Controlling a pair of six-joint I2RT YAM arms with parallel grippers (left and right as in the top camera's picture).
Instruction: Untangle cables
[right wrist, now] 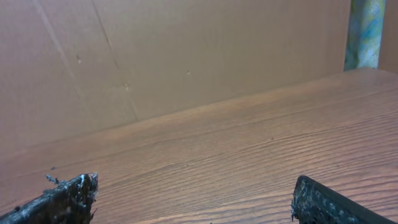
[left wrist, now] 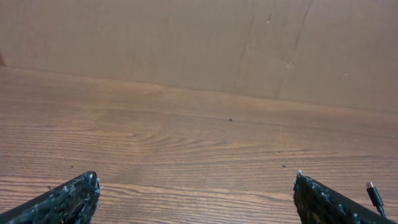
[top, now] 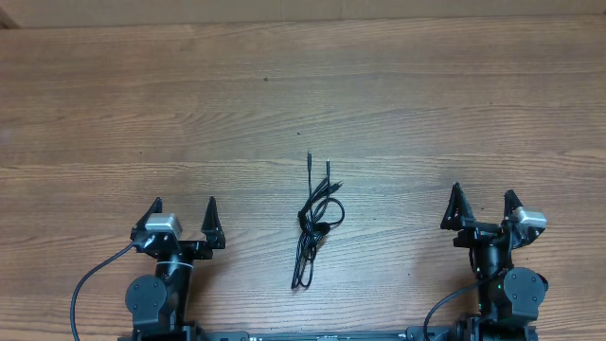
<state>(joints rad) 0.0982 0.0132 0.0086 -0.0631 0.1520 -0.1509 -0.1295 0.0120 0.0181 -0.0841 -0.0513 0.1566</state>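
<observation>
Cables (top: 317,227), knotted in one bundle with plug tips pointing far, lie on the table (top: 284,95) midway between left gripper (top: 184,205) and right gripper (top: 483,193), well apart from both. Both grippers sit at the near edge, jaws spread, empty.

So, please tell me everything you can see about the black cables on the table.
The cables are thin, black, flexible cords, seemingly rubber-coated. They lie flat on the wooden table, roughly centred left to right. They form one narrow bundle, knotted near its middle, with long loops toward the near edge and two slim plug tips pointing away. They are tangled, not yet separated. Only the table touches them.
</observation>
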